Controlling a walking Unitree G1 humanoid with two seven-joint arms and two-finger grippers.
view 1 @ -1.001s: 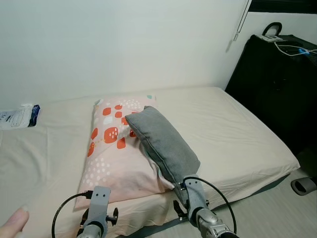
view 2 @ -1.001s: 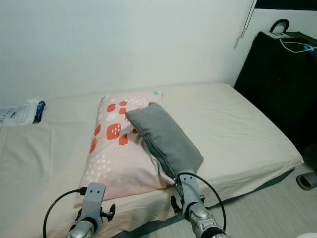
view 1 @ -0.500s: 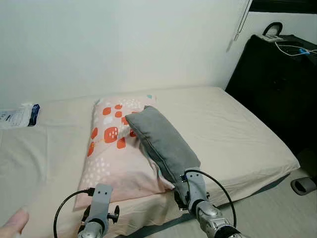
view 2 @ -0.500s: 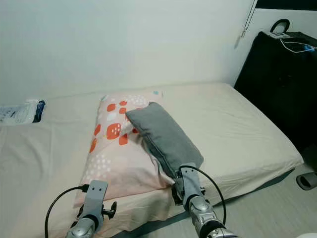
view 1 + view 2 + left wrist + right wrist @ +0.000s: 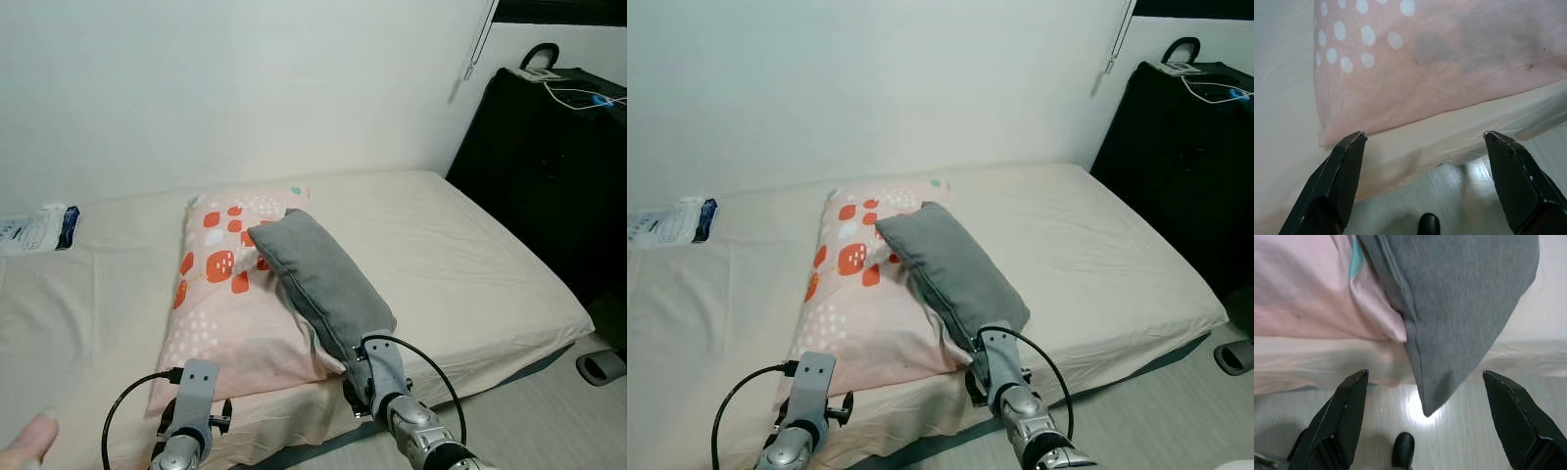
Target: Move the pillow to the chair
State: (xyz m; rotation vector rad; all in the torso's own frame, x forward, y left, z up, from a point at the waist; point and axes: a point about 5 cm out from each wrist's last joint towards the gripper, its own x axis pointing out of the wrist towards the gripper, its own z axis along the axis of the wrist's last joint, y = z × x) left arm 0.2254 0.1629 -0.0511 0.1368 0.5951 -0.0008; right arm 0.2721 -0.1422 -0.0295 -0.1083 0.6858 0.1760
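Cream bed (image 5: pixel 470 264) carries the grey pillow (image 5: pixel 323 279) atop the pink pillow (image 5: pixel 230 304), where the right gripper (image 5: pixel 1425 431) has edged closer, seemingly lining up, both grippers wide open, left gripper (image 5: pixel 1422 186) empty.

I am seeing a small pillow (image 5: pixel 321 283) lying on a larger pillow (image 5: pixel 227 299) on the bed (image 5: pixel 470 264), a packet (image 5: pixel 37 230) lying far left.

A plain grey pillow (image 5: pixel 323 284) overlaps a pink pillow (image 5: pixel 230 294) (red patches, white dots) on cream bedding (image 5: pixel 460 264).
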